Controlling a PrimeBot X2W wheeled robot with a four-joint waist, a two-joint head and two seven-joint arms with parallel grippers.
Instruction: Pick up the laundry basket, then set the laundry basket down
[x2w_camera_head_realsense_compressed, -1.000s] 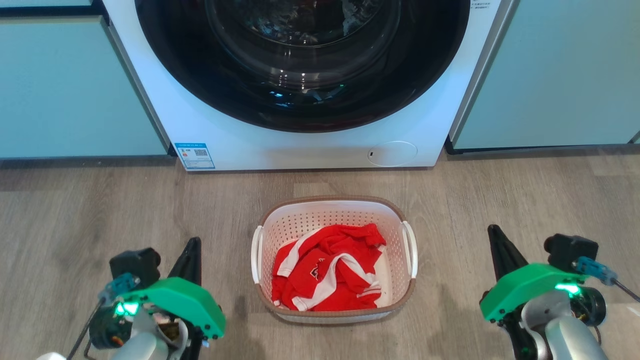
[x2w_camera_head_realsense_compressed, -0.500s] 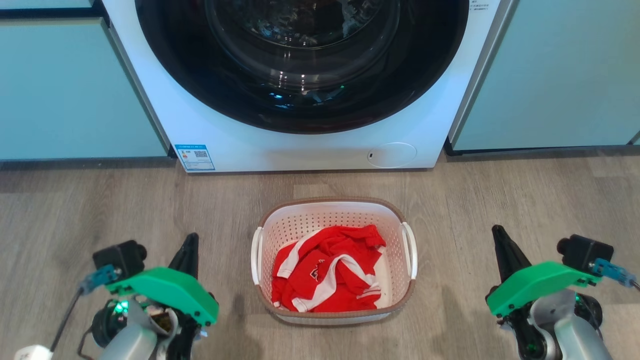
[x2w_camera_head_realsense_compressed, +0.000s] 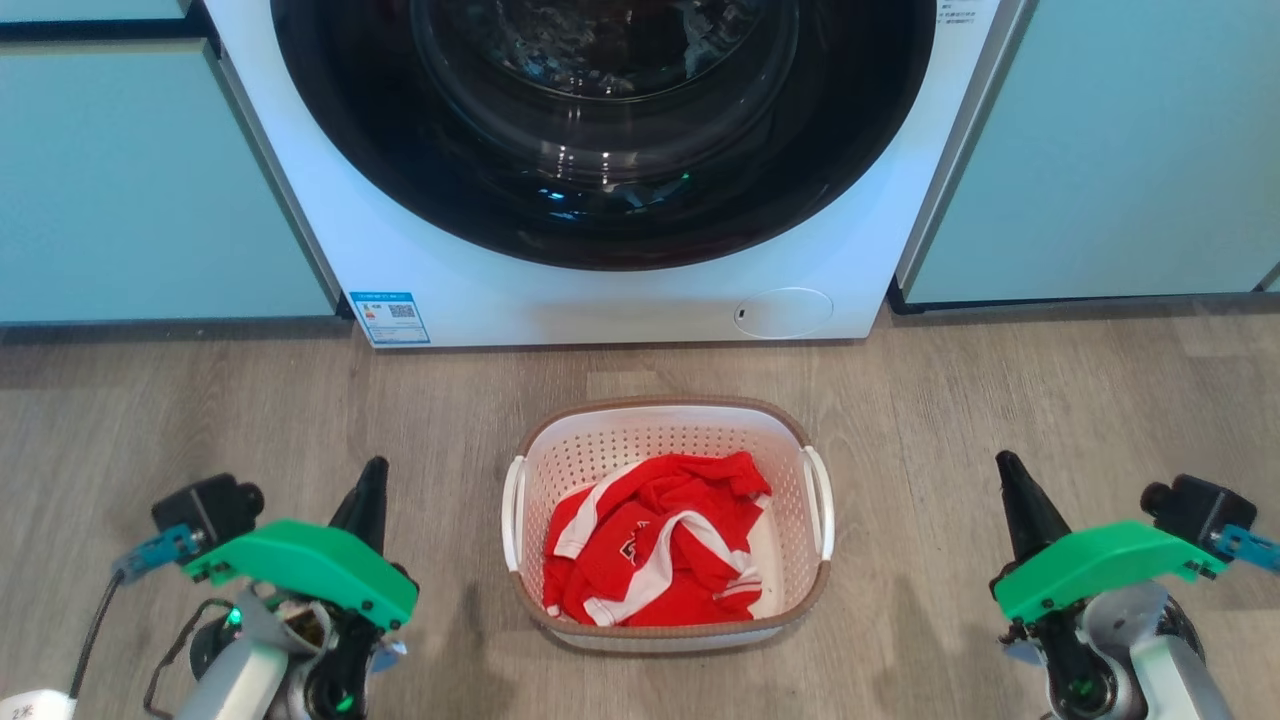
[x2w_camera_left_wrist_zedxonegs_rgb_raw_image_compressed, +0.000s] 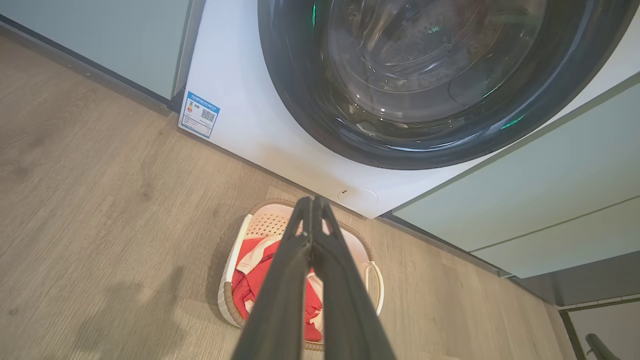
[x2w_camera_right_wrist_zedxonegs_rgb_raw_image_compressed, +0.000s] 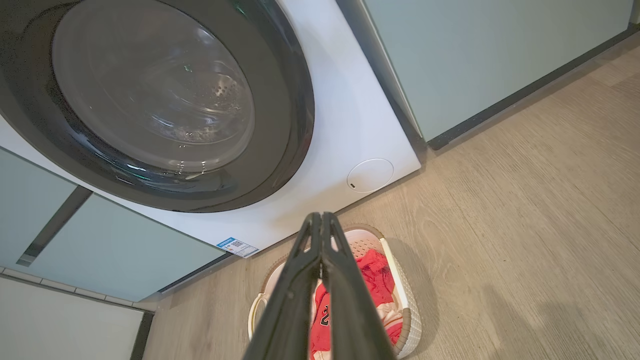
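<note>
White washing machine (x2w_camera_head_realsense_compressed: 620, 290) at back, on wood floor (x2w_camera_head_realsense_compressed: 200, 400). Laundry basket (x2w_camera_head_realsense_compressed: 650, 440) sits on the floor near its front, between both arms, with a red-and-white garment (x2w_camera_head_realsense_compressed: 650, 540) inside. Left gripper (x2w_camera_head_realsense_compressed: 368, 490) and right gripper (x2w_camera_head_realsense_compressed: 1010, 480) are both clenched, empty, well apart from the basket.

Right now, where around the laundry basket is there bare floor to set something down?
Bare wood floor lies between the left gripper and the laundry basket, and a wider patch between the basket and the right gripper. A narrower strip separates basket and washing machine. The basket itself is crowded with a red-and-white garment.
</note>
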